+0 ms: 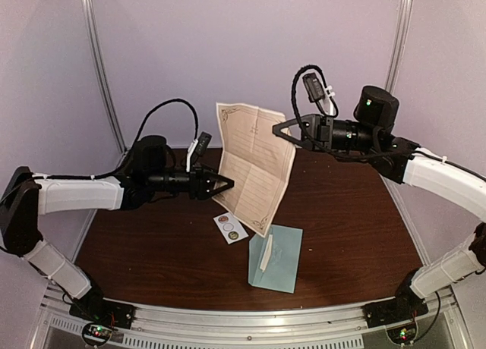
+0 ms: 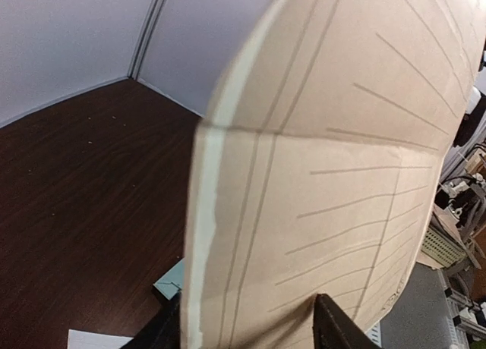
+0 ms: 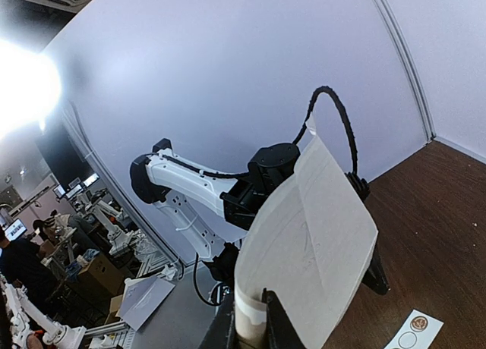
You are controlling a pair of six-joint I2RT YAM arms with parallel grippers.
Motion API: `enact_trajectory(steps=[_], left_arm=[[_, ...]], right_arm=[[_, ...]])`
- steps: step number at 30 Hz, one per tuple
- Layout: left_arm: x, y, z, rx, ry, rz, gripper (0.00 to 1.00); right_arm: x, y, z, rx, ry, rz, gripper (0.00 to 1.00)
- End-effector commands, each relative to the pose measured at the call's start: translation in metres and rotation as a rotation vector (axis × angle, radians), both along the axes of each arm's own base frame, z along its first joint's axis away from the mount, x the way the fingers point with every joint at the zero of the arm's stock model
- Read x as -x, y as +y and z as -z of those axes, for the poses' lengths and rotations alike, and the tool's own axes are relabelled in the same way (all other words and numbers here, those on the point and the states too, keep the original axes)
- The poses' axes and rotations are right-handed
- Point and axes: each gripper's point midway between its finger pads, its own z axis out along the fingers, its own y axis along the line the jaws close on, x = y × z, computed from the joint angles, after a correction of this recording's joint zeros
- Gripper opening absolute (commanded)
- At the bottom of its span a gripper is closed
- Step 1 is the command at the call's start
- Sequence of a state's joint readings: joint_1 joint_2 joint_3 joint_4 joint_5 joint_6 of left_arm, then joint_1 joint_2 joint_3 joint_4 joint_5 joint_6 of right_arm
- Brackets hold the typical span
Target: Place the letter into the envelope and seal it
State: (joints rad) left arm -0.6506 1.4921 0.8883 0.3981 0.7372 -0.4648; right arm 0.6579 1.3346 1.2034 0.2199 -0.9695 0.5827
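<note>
The letter (image 1: 254, 167), a tan lined sheet with fold creases, hangs upright in the air above the table. My right gripper (image 1: 282, 133) is shut on its upper right edge; in the right wrist view the sheet (image 3: 311, 243) curls between the pinched fingers of that gripper (image 3: 250, 312). My left gripper (image 1: 228, 184) is open at the sheet's left edge. In the left wrist view its gripper (image 2: 247, 320) has its fingers spread on either side of the paper (image 2: 326, 174). The pale teal envelope (image 1: 277, 258) lies flat on the table below, and one corner of the envelope (image 2: 171, 282) shows past the sheet.
A small white sticker strip (image 1: 230, 227) with round stickers lies on the dark wooden table (image 1: 137, 243) left of the envelope, and that sticker strip (image 3: 414, 330) also shows in the right wrist view. A white strip (image 1: 266, 254) rests on the envelope. Pale walls enclose the back and sides.
</note>
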Motion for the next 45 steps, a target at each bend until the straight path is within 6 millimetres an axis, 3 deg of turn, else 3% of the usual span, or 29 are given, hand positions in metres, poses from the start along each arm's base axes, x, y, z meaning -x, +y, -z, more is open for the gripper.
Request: enact_trajectory(steps=[1,6,18,21,23,27,31,39,45], left_arm=[[0.014,-0.014,-0.019,0.062,-0.039,0.104,0.48],[0.014,-0.011,-0.014,0.046,-0.027,0.085,0.29],[0.01,-0.003,-0.013,0.023,-0.014,0.02,0.0],[0.005,0.001,-0.01,-0.002,-0.013,-0.022,0.0],[0.004,0.004,-0.013,-0.008,-0.019,-0.043,0.0],[0.005,0.009,-0.025,-0.005,-0.041,-0.039,0.0],[0.007,0.011,-0.026,-0.042,-0.05,-0.009,0.0],[0.008,0.008,-0.025,-0.095,-0.085,0.054,0.0],[0.023,0.002,-0.037,-0.077,-0.121,0.179,0.0]], right_arm=[[0.01,-0.001,-0.007,-0.022,-0.03,-0.024,0.11],[0.002,0.0,0.005,0.014,-0.018,0.01,0.11],[-0.011,0.0,0.022,0.072,-0.016,0.08,0.12],[-0.014,-0.003,0.025,0.082,-0.024,0.112,0.22],[-0.016,-0.006,0.027,0.084,-0.03,0.137,0.36],[-0.024,-0.017,0.027,0.077,-0.038,0.203,0.54],[-0.024,-0.03,0.019,0.047,-0.058,0.245,0.69],[-0.012,-0.041,0.0,0.009,-0.116,0.237,0.82],[-0.029,-0.041,0.024,0.104,-0.121,0.304,0.94]])
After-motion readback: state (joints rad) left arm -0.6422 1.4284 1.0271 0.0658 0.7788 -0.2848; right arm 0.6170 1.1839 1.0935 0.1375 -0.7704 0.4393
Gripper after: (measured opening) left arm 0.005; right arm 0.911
